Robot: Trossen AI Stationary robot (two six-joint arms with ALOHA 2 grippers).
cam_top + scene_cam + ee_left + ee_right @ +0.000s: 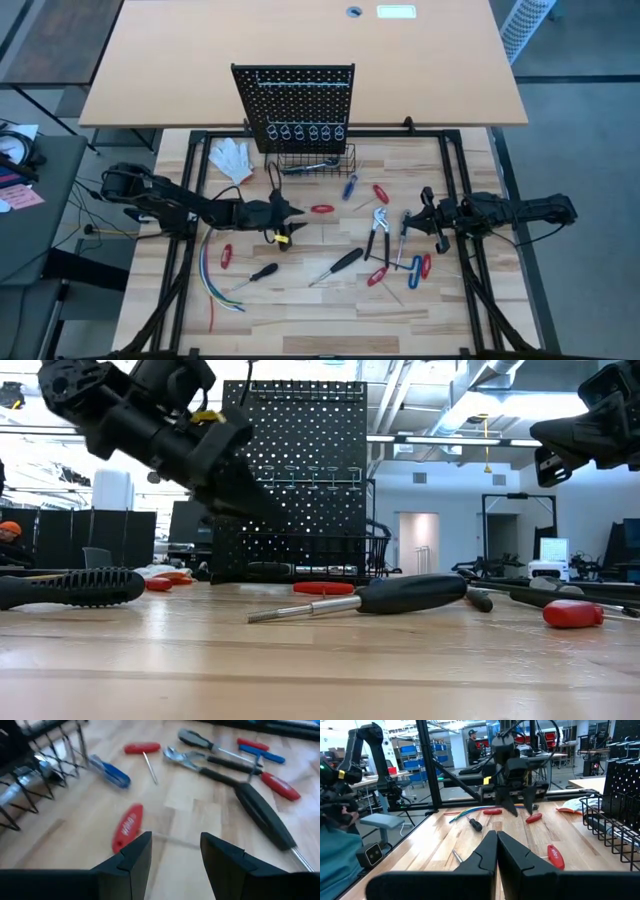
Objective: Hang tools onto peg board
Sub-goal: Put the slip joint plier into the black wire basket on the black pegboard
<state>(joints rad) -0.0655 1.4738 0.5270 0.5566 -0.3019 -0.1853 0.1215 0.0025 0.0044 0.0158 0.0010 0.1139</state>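
1. Pegboard (293, 100): black perforated rectangular panel, upright at the far edge of the pale wooden worktop (320, 310). Its row of metal rings (307, 132) appears empty, so hanging looks barely begun.
2. Black wire basket (318, 161) at the panel's foot: holds one metallic tool, kind unclear.
3. Small red-handled screwdriver (322, 209): lying on the wood near the left gripper, not held.
4. Long black-handled screwdriver (343, 263): lying mid-table.
5. Silver-jawed pliers (380, 220), blue-handled driver (349, 186) and other red and blue tools: scattered between basket and right arm, all yet to be hung.
6. Left gripper (175, 851): raised above the table over the red-handled screwdriver, fingers apart, holding nothing.
7. Right gripper (497, 845): waiting at the table's right side, fingers together, empty.
8. White glove (231, 158) and bundle of coloured wires (210, 275): left side, no part of the job.
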